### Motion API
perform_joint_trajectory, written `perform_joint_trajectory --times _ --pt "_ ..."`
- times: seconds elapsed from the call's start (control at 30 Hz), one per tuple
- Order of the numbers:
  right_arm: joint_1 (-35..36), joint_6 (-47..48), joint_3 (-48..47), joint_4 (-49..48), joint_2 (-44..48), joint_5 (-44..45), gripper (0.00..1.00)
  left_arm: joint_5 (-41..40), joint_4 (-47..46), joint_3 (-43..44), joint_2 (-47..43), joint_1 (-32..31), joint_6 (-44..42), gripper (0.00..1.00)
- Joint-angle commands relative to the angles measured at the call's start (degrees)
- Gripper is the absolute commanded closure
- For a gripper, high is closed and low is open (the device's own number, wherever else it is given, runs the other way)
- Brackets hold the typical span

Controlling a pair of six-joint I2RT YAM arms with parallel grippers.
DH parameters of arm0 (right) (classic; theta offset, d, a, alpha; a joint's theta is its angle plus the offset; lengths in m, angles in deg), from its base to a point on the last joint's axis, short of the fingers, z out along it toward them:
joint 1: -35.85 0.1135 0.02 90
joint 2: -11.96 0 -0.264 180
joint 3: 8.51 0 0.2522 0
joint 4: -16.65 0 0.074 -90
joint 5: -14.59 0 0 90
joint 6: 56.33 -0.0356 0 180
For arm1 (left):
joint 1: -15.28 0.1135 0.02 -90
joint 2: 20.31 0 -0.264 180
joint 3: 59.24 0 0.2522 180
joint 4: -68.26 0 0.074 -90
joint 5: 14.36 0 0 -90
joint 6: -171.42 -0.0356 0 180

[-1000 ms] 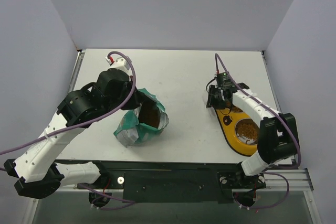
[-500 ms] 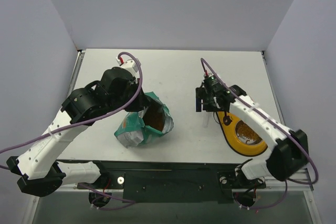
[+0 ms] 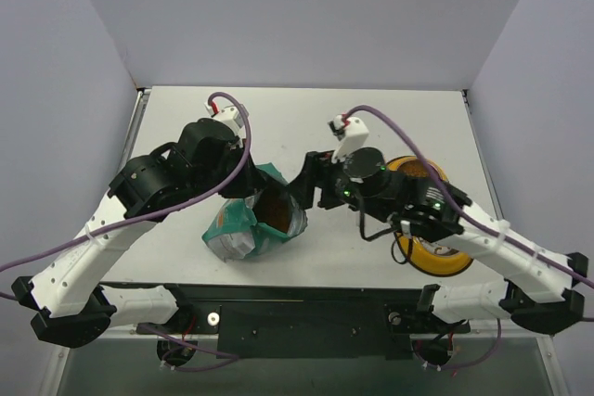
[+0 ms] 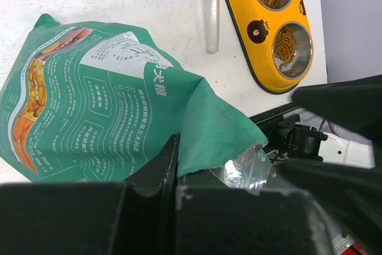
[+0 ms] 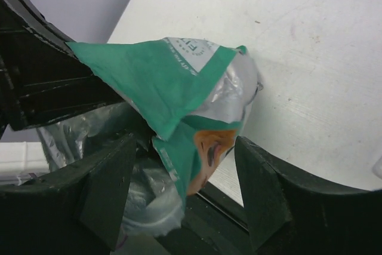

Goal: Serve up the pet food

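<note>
The pet food shows as brown kibble inside the open teal-green bag (image 3: 243,229), at its mouth (image 3: 269,209). More kibble fills both wells (image 4: 287,43) of the yellow double bowl (image 4: 256,46). My left gripper (image 3: 249,185) is shut on the bag's back rim (image 4: 209,129) and holds it up. My right gripper (image 5: 188,189) is open, and its jaws straddle the bag's torn right rim (image 5: 197,141) without closing on it. In the top view it sits beside the bag mouth (image 3: 312,186).
A clear plastic scoop (image 4: 212,4) lies on the white table beside the bowl's end, held by nothing. In the top view my right arm (image 3: 418,206) crosses over the yellow bowl (image 3: 444,261) and hides most of it. Grey walls enclose the table.
My right arm has swung left from the bowl to the bag, and its open jaws now straddle the bag's rim. My left gripper still holds the bag, shifted slightly.
</note>
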Motion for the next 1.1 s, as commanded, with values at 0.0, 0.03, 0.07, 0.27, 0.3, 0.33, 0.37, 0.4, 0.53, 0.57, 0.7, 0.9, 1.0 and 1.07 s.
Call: perform_joint_trajectory --times 0.0,0.03,0.07,0.27,0.3,0.33,0.37,0.4,0.53,0.57,0.7,0.9,1.0,1.07 --pt "3.06 2.12 -4.91 1.45 -8.56 4.07 0.38 1.01 -4.12 4.77 0.54 0.04 2.52 1.0" --pt "3.06 2.39 -5.71 1.97 -9.18 4.33 0.39 0.4 -4.11 5.12 0.72 0.04 2.43 1.0" --pt "3.32 3.0 -5.71 2.24 -10.06 4.25 0.39 -0.13 -4.2 5.21 0.81 0.13 2.43 1.0" --pt "5.26 6.7 -4.92 4.78 -12.26 15.63 0.62 -1.45 -7.89 2.75 0.47 0.13 2.52 1.0" --pt "5.43 6.17 -5.44 5.58 -12.53 18.45 0.76 -1.97 -7.81 2.32 0.38 0.13 2.78 1.0" --pt "5.61 5.65 -5.97 7.58 -12.96 22.05 0.82 -2.15 -7.11 2.49 0.55 0.13 3.13 1.0" --pt "5.53 5.29 -7.63 8.82 -13.14 22.87 0.93 -1.81 -6.41 3.62 1.33 0.13 3.31 1.0" --pt "5.7 5.55 -8.6 10.84 -13.14 23.05 1.0 -1.54 -5.18 4.41 1.78 0.13 3.4 1.0" --pt "7.9 5.56 -10.9 12.97 -9.46 27.62 1.0 1.97 -6.74 7.32 4.15 -1.01 3.93 1.0" --pt "8.07 4.68 -11.16 13.66 -8.23 28.67 1.0 2.41 -7.97 7.58 4.76 -2.15 3.93 1.0" --pt "8.07 0.55 -15.46 16.82 -7.08 29.82 1.0 1.19 -10.35 10.39 6.43 -6.81 3.49 1.0" --pt "7.11 -1.65 -18.81 14.21 -7.69 31.05 1.0 0.83 -10.26 12.95 8.28 -7.78 0.68 1.0" --pt "3.96 -2.44 -18.98 11.65 -9.18 26.68 1.0 1.97 -10.0 13.56 8.46 -6.12 -2.31 1.0" --pt "1.41 -3.93 -19.77 11.65 -10.76 22.65 1.0 5.03 -10.7 12.52 7.5 -4.36 -3.36 0.98"
